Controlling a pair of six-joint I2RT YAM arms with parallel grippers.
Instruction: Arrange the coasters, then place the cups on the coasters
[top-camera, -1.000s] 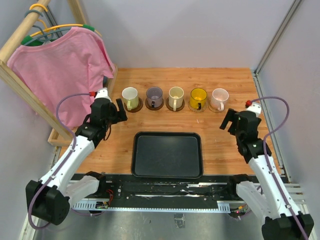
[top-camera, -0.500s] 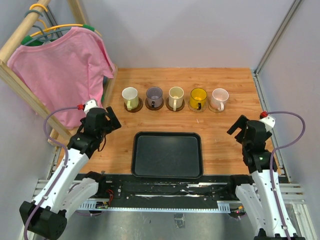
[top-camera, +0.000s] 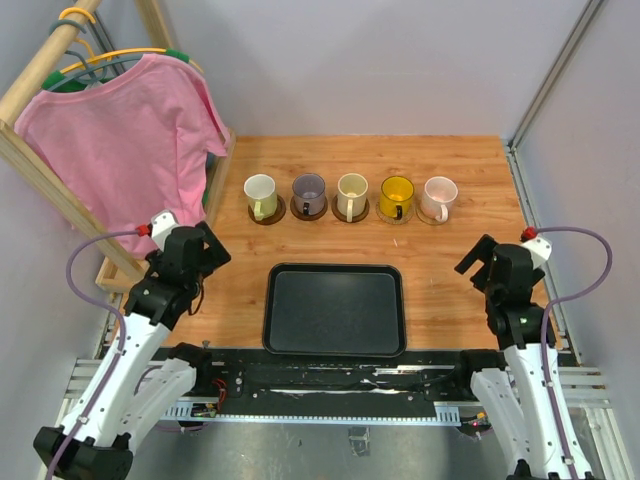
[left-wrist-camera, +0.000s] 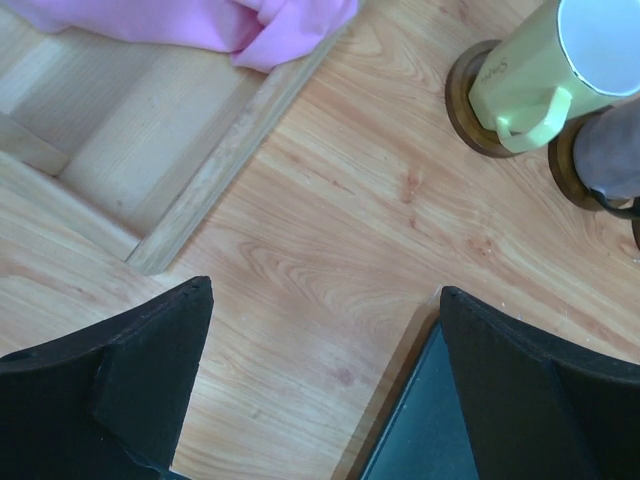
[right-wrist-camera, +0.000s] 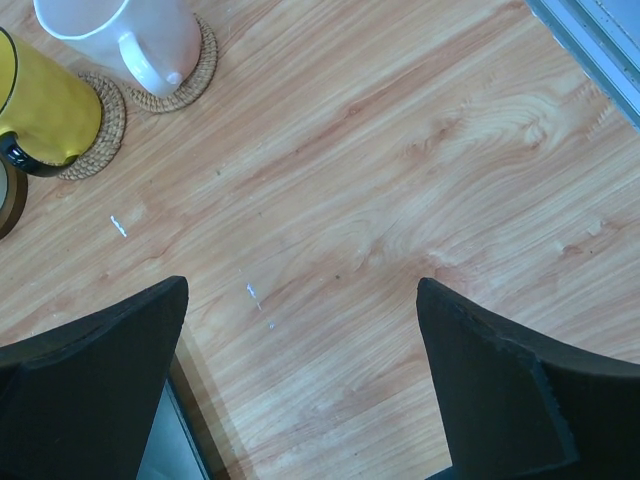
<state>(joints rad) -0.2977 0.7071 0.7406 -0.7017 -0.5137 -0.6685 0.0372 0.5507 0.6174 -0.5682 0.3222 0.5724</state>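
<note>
Five cups stand in a row at the back of the table, each on a coaster: pale yellow-green, grey-lilac (top-camera: 309, 191), cream (top-camera: 352, 192), amber (top-camera: 397, 195) and pale pink (top-camera: 439, 194). A dark brown coaster (top-camera: 268, 215) shows under the leftmost cup. My left gripper (top-camera: 210, 248) hangs open and empty over bare wood, left of the tray. My right gripper (top-camera: 476, 258) is open and empty to the tray's right. The left wrist view shows the left gripper (left-wrist-camera: 326, 290), the pale yellow-green cup (left-wrist-camera: 545, 80) and its coaster (left-wrist-camera: 468, 108). The right wrist view shows the right gripper (right-wrist-camera: 302, 286), the pink cup (right-wrist-camera: 140, 35) and a woven coaster (right-wrist-camera: 196, 76).
A black rectangular tray (top-camera: 335, 310) lies near the front centre; its edge (left-wrist-camera: 425, 430) sits under my left gripper's right finger. A pink shirt (top-camera: 120, 130) hangs on a wooden rack at the left, with its base rail (left-wrist-camera: 240, 150) on the table. A metal rail (top-camera: 530, 210) borders the right side.
Both arms have pulled back from the row of cups toward the near edge, the left one also moving outward to the left. Cups and coasters have not moved.
</note>
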